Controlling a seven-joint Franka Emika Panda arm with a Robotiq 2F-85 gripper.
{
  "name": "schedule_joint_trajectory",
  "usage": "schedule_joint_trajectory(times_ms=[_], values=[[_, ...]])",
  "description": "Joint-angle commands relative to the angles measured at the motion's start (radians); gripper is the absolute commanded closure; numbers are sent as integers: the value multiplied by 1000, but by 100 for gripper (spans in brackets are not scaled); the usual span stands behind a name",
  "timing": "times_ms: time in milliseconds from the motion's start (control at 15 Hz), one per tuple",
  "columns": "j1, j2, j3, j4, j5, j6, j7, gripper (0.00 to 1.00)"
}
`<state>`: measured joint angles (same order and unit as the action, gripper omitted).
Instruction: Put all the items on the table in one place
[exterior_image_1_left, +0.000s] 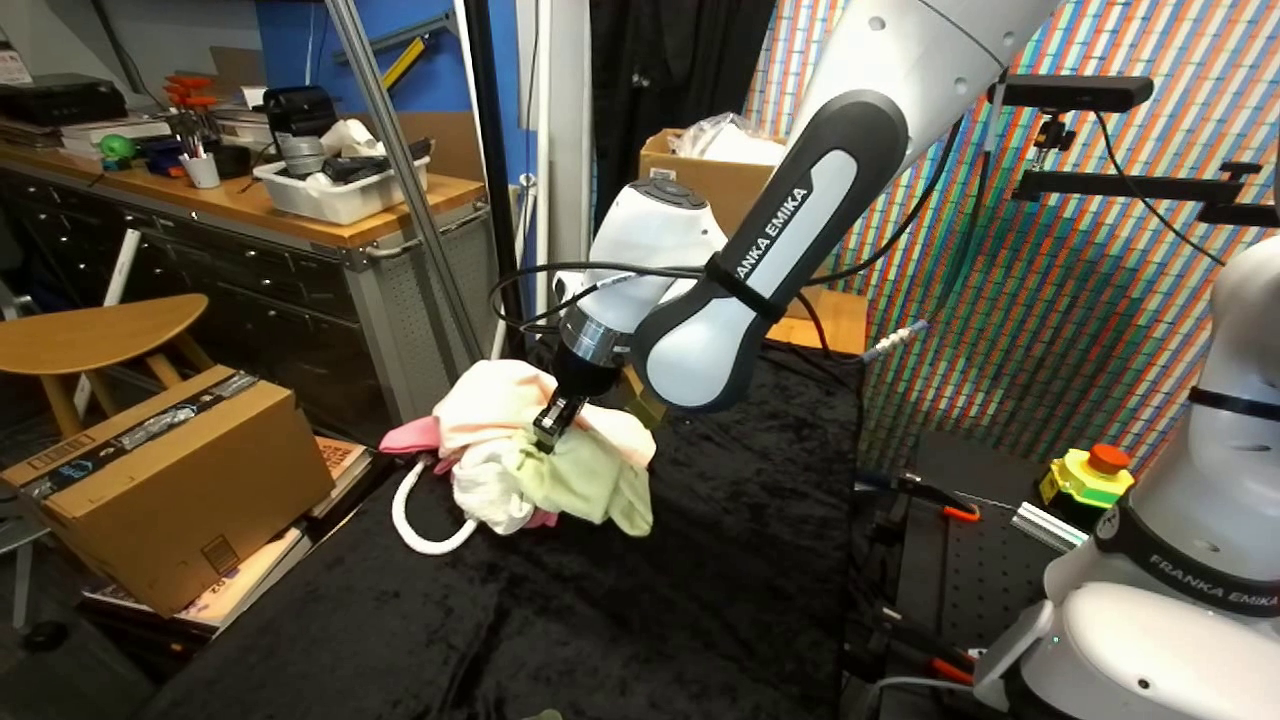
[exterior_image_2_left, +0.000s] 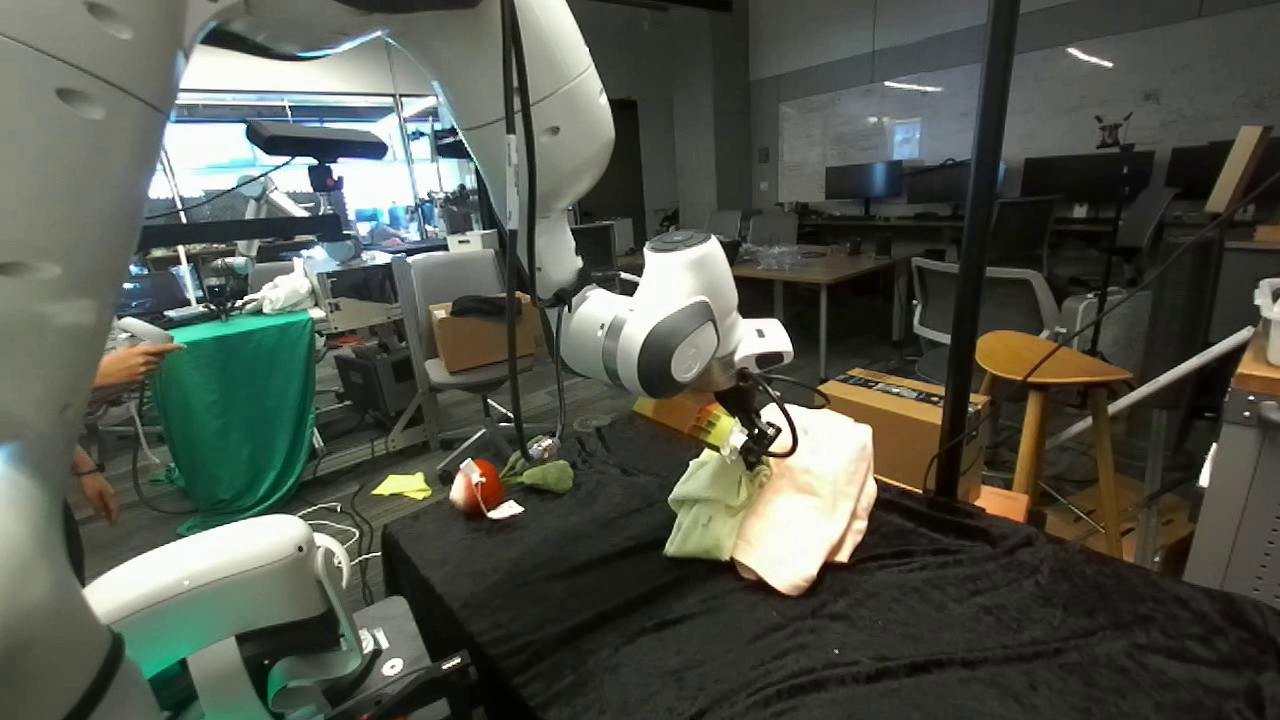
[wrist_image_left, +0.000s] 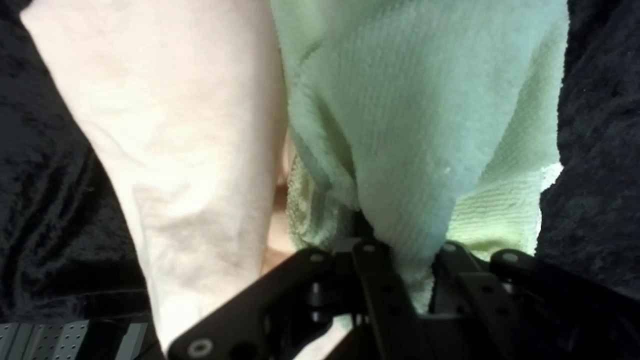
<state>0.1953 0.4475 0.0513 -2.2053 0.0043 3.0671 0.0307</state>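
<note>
Currently: green cloth (wrist_image_left: 425, 110), ribbed, pinched in the hand (wrist_image_left: 410, 250), beside a peach cloth (exterior_image_2_left: 805, 490) over the table (exterior_image_2_left: 600, 590). Probably light, limp, unbreakable; best gripped by a gathered fold, not a single edge.

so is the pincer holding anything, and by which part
The green cloth, by a gathered fold pinched in the pincer; whether that's near a corner can't be told.

Cloths (exterior_image_2_left: 808, 490) side by side, table (exterior_image_2_left: 620, 620) beneath.
</note>
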Motion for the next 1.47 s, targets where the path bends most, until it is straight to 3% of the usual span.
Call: schedule_joint_trajectory(times_ms=[0,467,800,1400], values=[[22,-50,-18,-14,-32,-32,9,52],[-63,-229,119,-64,25,-264,-71,0],[-74,-322,148,-106,110,-418,-117,0],[-45,-373,158,-310,119,-434,-131,0]])
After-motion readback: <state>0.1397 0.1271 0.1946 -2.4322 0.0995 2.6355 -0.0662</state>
